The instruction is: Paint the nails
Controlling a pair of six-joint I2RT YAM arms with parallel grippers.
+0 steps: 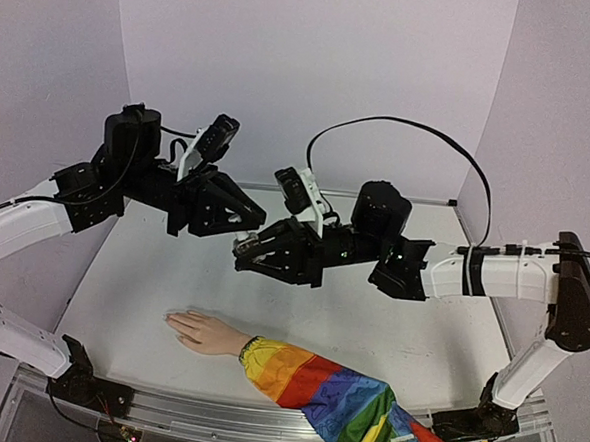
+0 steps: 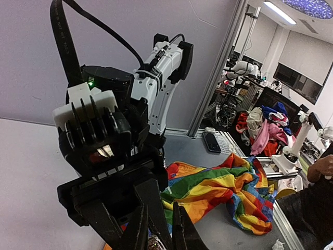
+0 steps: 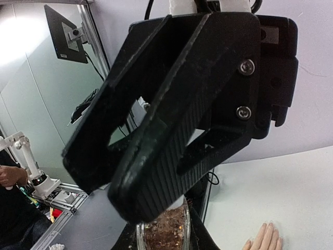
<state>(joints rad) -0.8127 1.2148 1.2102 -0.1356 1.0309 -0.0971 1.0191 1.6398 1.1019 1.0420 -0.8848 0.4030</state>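
We pinch the small glitter bottle (image 3: 164, 229) in our right gripper (image 1: 241, 249), and our left gripper (image 2: 160, 234) is open at its top.

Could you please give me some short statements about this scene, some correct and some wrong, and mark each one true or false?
1. The pale peach mannequin hand lies on the white table, fingers pointing toward the left arm's side. True.
2. The left gripper and the right gripper stand far apart. False: their tips meet above the table.
3. The right gripper holds a small clear bottle with reddish-brown glittery contents. True.
4. The rainbow-striped fabric sleeve lies by the far wall. False: it drapes over the near edge.
5. A gripper touches the mannequin hand. False: both are apart from it.
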